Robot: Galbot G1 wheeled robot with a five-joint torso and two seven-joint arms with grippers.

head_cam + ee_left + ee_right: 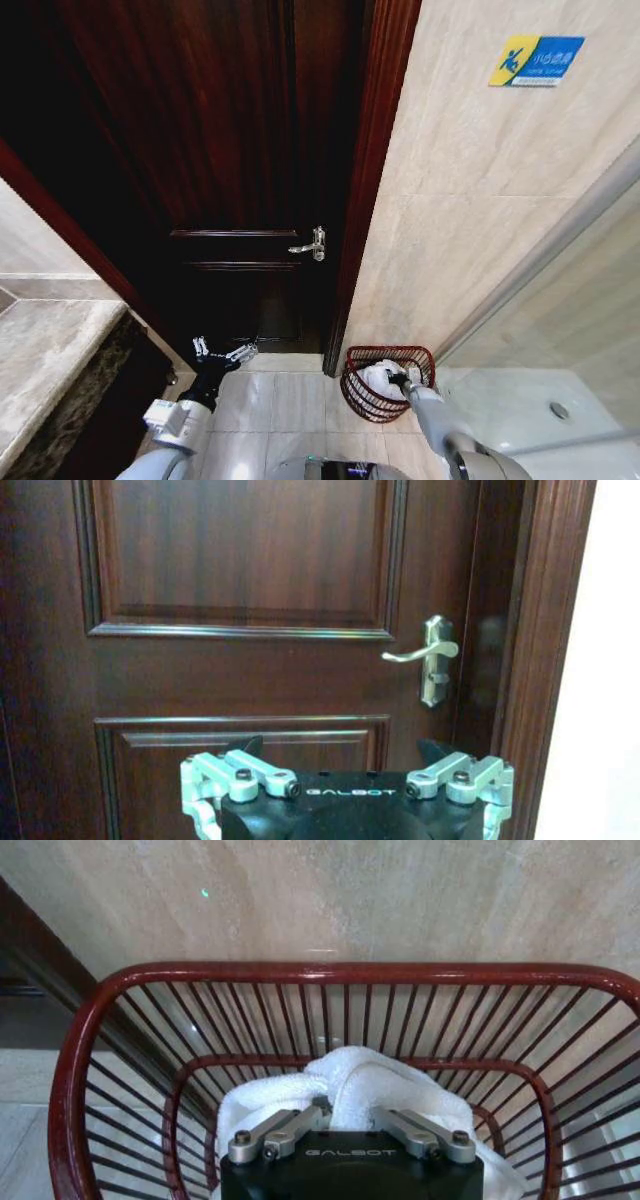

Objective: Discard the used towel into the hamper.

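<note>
The hamper [390, 351] is a dark red wire basket on the floor against the beige wall, beside the door frame. A white towel [373, 379] lies bunched inside it. My right gripper [393, 379] reaches down into the basket. In the right wrist view its fingers are drawn together into the towel [385, 1080], below the hamper's rim [330, 973]. My left gripper [224, 351] hangs open and empty in front of the dark wooden door [250, 555], well left of the hamper. The left gripper [340, 751] faces the door's lower panel.
The door has a silver lever handle [311, 245] near its right edge. A stone counter [40, 350] juts in at the left. A glass shower partition [560, 290] and a shower floor with a drain [560, 410] lie to the right. Pale tiled floor [285, 400] spreads between them.
</note>
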